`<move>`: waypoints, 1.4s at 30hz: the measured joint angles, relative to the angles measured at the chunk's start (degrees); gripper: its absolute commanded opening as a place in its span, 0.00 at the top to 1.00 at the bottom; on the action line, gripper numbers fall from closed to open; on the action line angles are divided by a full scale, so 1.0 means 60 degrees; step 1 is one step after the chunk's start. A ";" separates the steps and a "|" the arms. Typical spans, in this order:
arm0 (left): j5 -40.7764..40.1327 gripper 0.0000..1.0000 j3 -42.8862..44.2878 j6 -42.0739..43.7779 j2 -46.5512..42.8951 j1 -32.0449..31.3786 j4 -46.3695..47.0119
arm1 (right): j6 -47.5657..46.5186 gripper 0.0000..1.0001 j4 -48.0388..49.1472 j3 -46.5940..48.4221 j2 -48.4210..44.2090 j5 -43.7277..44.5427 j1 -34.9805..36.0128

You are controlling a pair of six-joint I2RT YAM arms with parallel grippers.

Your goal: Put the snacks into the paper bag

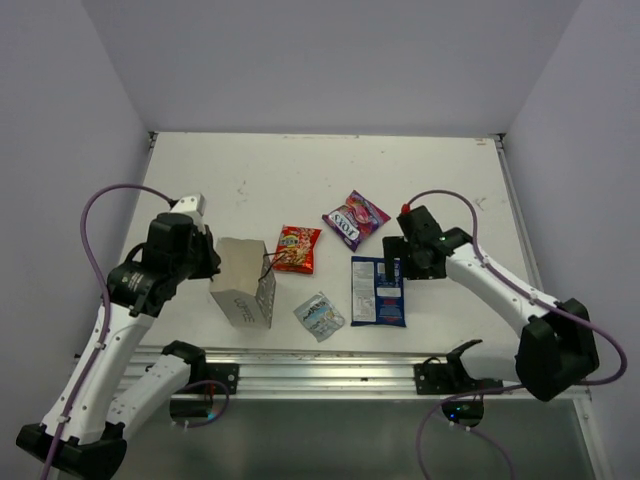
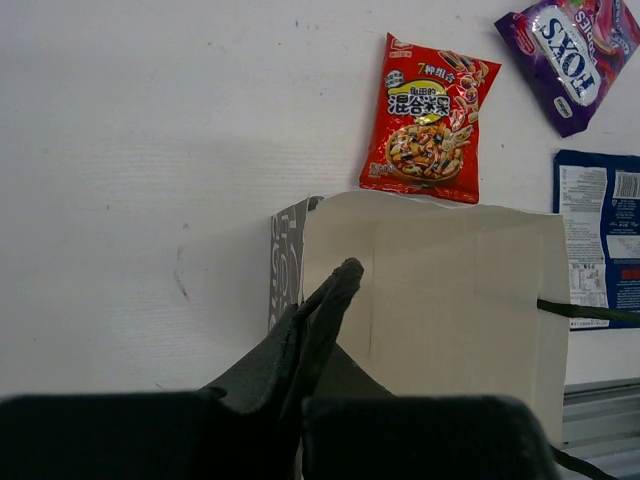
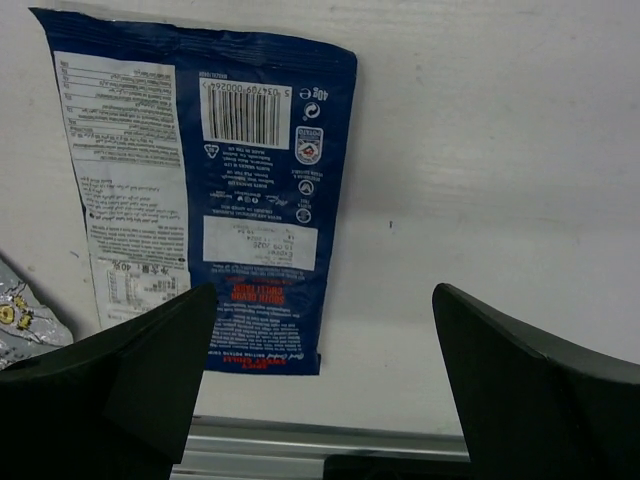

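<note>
The white paper bag (image 1: 243,283) stands at the left of the table, its printed side towards the front. My left gripper (image 1: 207,258) is at its far-left top edge; in the left wrist view the fingers (image 2: 335,300) are pressed together at the bag's rim (image 2: 450,290). The red-orange packet (image 1: 297,248), the purple packet (image 1: 356,219), the dark blue packet (image 1: 378,292) and the silvery packet (image 1: 319,316) lie flat to the bag's right. My right gripper (image 3: 325,290) is open wide and empty, low over the far end of the dark blue packet (image 3: 250,170).
A metal rail (image 1: 330,360) runs along the table's front edge, just below the dark blue and silvery packets. The bag's dark string handle (image 2: 585,312) sticks out towards the red packet (image 2: 428,125). White walls close in the back and sides.
</note>
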 measured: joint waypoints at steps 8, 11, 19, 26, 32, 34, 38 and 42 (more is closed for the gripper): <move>-0.0004 1.00 0.0000 -0.0007 0.0000 0.0000 0.0007 | 0.0066 0.08 0.1483 -0.0484 0.1909 -0.0769 0.0000; -0.0007 1.00 0.0000 -0.0011 -0.0026 0.0000 0.0000 | 0.0066 0.19 0.1920 -0.0656 0.2266 -0.1031 0.0000; -0.0047 1.00 0.0000 -0.0015 -0.0051 0.0000 -0.0025 | -0.0095 0.81 0.2084 -0.0725 0.2535 -0.0925 -0.0040; -0.0069 1.00 0.0000 -0.0025 -0.0076 0.0000 -0.0036 | -0.0018 1.00 0.2324 -0.0729 0.2579 -0.1217 -0.0007; -0.0073 1.00 0.0000 -0.0095 -0.0153 0.0000 -0.0055 | -0.0029 1.00 0.1275 -0.0113 0.2273 -0.0929 0.0178; -0.0073 1.00 0.0000 -0.0124 -0.0164 0.0000 -0.0073 | -0.0033 1.00 0.0426 0.0838 0.1847 -0.0754 0.0335; -0.0069 1.00 0.0000 -0.0189 -0.0171 0.0000 -0.0087 | -0.0036 1.00 -0.0597 0.4167 0.1191 -0.0525 0.0670; -0.0066 1.00 0.0000 -0.0189 -0.0175 0.0000 -0.0091 | -0.0018 1.00 -0.0787 0.7548 0.1242 -0.0506 0.1228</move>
